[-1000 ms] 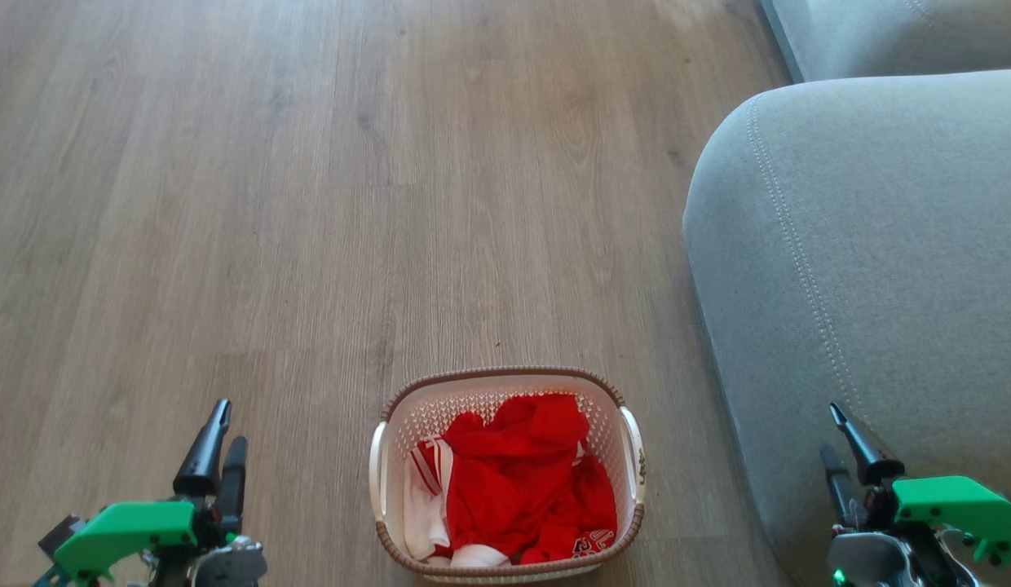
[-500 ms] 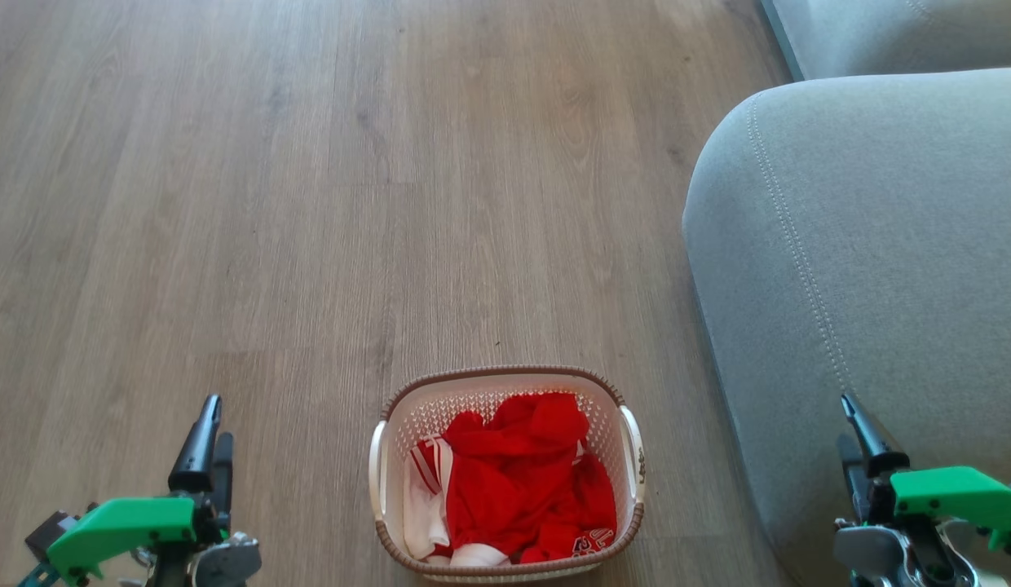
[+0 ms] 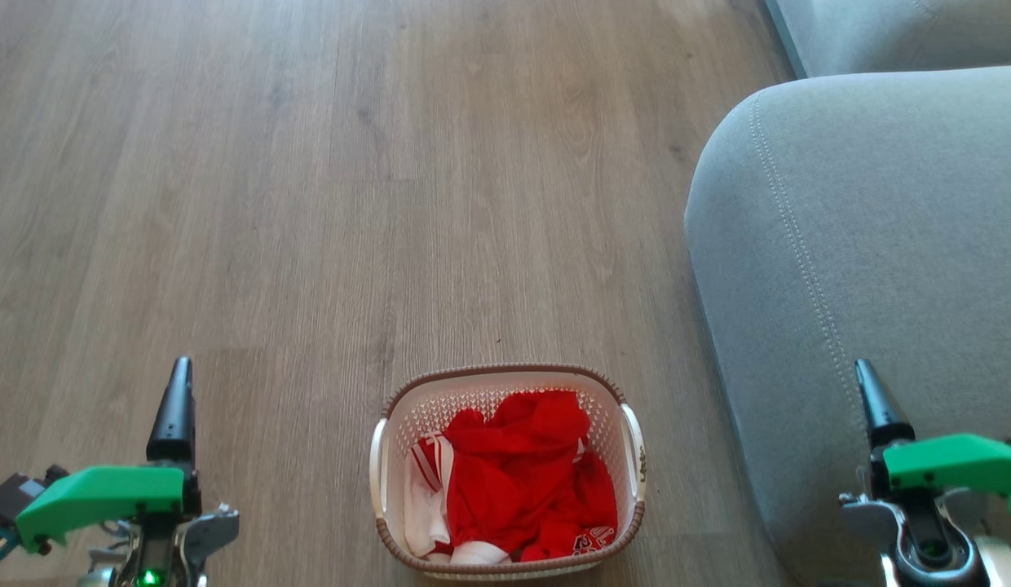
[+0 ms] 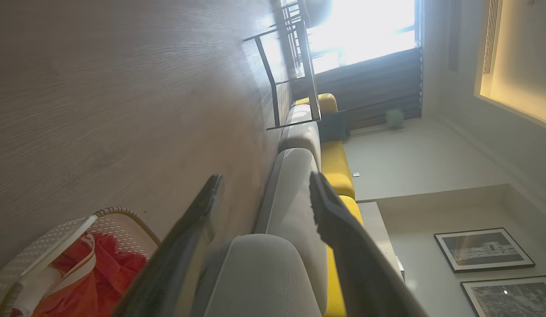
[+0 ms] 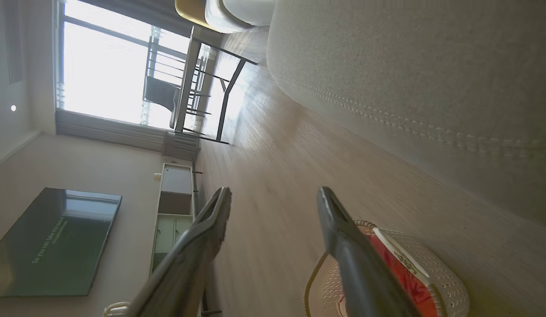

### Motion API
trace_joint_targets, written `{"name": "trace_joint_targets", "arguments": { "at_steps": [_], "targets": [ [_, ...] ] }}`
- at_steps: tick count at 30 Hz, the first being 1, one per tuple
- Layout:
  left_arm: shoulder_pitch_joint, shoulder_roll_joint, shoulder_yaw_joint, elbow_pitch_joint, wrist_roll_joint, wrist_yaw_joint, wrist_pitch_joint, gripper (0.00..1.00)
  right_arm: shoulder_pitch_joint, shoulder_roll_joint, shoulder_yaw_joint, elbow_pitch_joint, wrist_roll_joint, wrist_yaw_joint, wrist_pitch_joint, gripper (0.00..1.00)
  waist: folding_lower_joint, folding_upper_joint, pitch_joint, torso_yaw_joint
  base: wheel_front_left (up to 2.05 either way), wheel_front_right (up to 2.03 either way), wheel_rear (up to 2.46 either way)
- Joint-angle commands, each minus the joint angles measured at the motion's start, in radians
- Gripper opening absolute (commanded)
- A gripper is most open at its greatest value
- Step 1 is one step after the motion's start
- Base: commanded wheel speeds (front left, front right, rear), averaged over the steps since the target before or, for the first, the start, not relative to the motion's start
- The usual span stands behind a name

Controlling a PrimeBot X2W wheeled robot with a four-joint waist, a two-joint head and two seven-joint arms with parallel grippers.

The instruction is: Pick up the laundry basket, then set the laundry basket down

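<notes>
Dark L pincer (image 4: 265, 181) & R pincer (image 5: 275, 193) wide open, empty; cream basket (image 3: 497, 371) w/ red clothes (image 3: 522, 473) on floor (image 3: 310, 204).

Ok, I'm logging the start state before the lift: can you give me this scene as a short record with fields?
laundry basket: upright on the floor, beside the grey sofa, a strip of floor between them
contents: red and white clothes
left gripper: jaws open, left of basket, not touching
right gripper: jaws open, right of basket, not touching
lift: not yet begun
</notes>
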Motion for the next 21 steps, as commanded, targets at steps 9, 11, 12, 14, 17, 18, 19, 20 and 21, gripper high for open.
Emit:
{"name": "trace_joint_targets", "arguments": {
  "at_steps": [9,11,12,14,17,18,19,20,21],
  "targets": [
    [-0.059,0.009,-0.011,-0.128,0.161,0.065,-0.035,1.00,-0.080,-0.009,0.023,-0.100,-0.193,0.002,-0.035,1.00,0.0000,0.0000,0.003,0.004,0.00,0.00,0.00],
    [-0.061,0.009,-0.022,-0.148,0.198,0.082,-0.041,1.00,-0.084,-0.009,0.025,-0.115,-0.236,0.002,-0.041,1.00,0.0000,0.0000,0.003,0.005,0.00,0.00,0.00],
    [-0.062,0.009,-0.027,-0.158,0.217,0.091,-0.044,1.00,-0.086,-0.009,0.027,-0.122,-0.255,0.002,-0.044,1.00,0.0000,0.0000,0.004,0.006,0.00,0.00,0.00],
    [-0.064,0.009,-0.038,-0.176,0.256,0.112,-0.050,1.00,-0.091,-0.009,0.030,-0.135,-0.297,0.002,-0.049,1.00,0.0000,0.0000,0.004,0.007,0.00,0.00,0.00],
    [-0.067,0.009,-0.055,-0.200,0.313,0.142,-0.059,1.00,-0.097,-0.010,0.038,-0.153,-0.357,0.003,-0.058,1.00,0.0000,0.0000,0.006,0.010,0.00,0.00,0.00],
    [-0.068,0.009,-0.062,-0.207,0.334,0.150,-0.062,1.00,-0.099,-0.010,0.043,-0.159,-0.379,0.003,-0.061,1.00,0.0000,0.0000,0.006,0.010,0.00,0.00,0.00],
    [-0.069,0.009,-0.069,-0.214,0.356,0.159,-0.065,1.00,-0.101,-0.010,0.049,-0.164,-0.401,0.003,-0.064,1.00,0.0000,0.0000,0.006,0.011,0.00,0.00,0.00],
    [-0.070,0.009,-0.077,-0.220,0.376,0.167,-0.068,1.00,-0.102,-0.010,0.055,-0.169,-0.422,0.003,-0.067,1.00,0.0000,0.0000,0.007,0.012,0.00,0.00,0.00],
    [-0.071,0.009,-0.086,-0.226,0.397,0.174,-0.071,1.00,-0.104,-0.010,0.060,-0.173,-0.443,0.003,-0.070,1.00,0.0000,0.0000,0.007,0.012,0.00,0.00,0.00]
  ]
}}
